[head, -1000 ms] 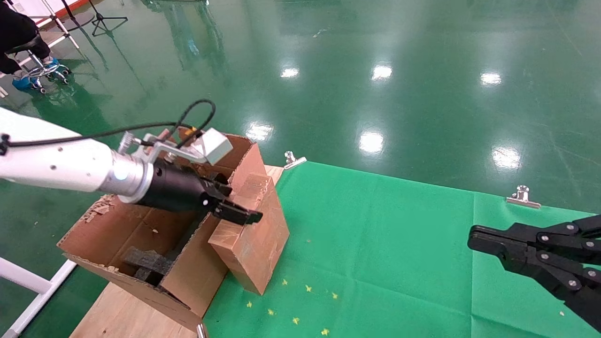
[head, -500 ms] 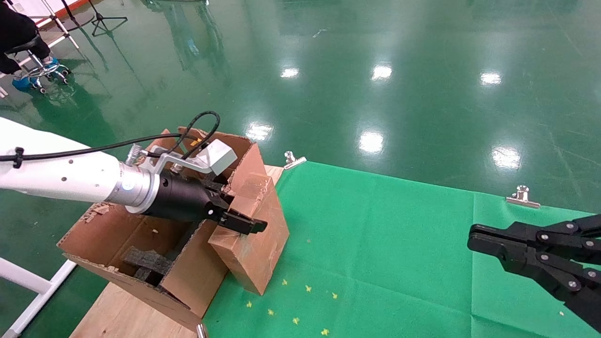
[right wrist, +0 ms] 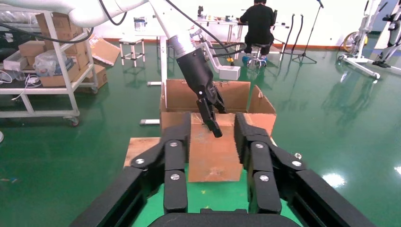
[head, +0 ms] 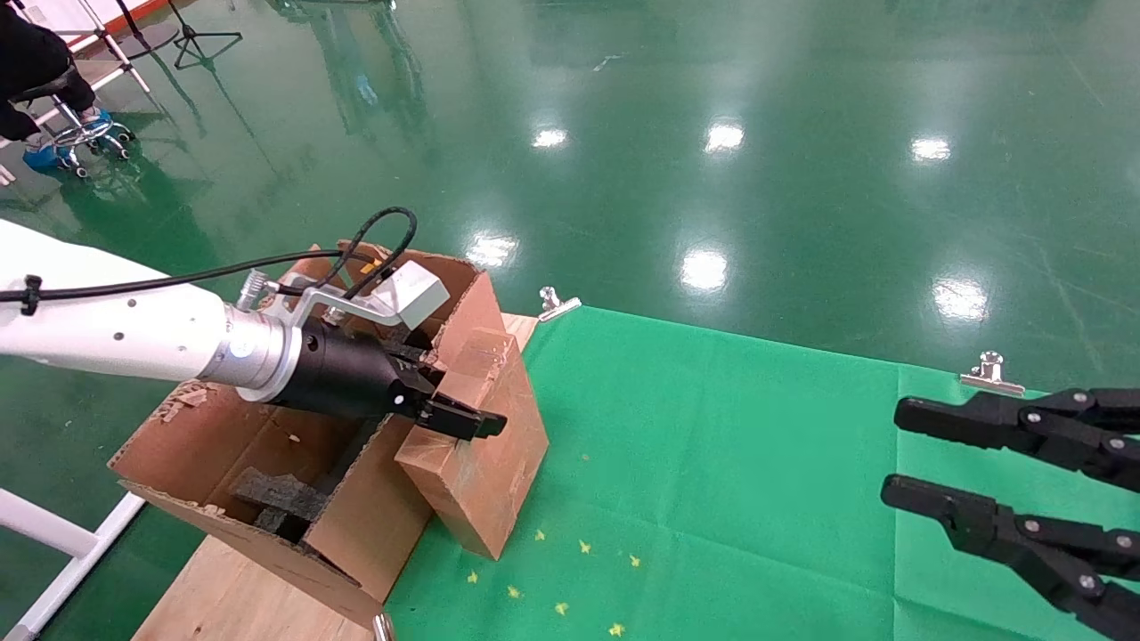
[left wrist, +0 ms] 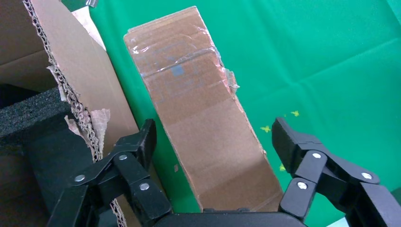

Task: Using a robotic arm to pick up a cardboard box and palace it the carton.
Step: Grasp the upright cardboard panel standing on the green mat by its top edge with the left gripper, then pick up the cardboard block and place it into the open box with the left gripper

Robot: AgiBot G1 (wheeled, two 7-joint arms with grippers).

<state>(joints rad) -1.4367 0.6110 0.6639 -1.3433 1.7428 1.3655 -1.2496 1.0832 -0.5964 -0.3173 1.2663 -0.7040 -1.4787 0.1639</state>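
The small reddish-brown cardboard box [head: 490, 454] stands upright on the green cloth, beside the large carton [head: 356, 525]. My left gripper [head: 454, 414], on the white arm, hangs open over the box. In the left wrist view the box [left wrist: 198, 94] lies between the spread jaws of the left gripper [left wrist: 213, 130], which do not touch it, and the carton's torn flap [left wrist: 80, 61] is beside it. My right gripper [head: 895, 452] is open and empty at the far right. In the right wrist view the right gripper [right wrist: 211, 118] faces the box [right wrist: 213, 156] and the carton [right wrist: 182, 97].
Black foam [head: 276, 499] lies inside the carton, which sits on a wooden board [head: 240, 596]. Metal clips [head: 557, 303] [head: 990, 372] pin the green cloth [head: 712, 463] at the table's far edge. A shelving cart [right wrist: 47, 61] and a seated person [right wrist: 259, 23] are farther off.
My right gripper has opened from shut. My left gripper has dropped slightly and shifted a little right over the box. The box has not moved.
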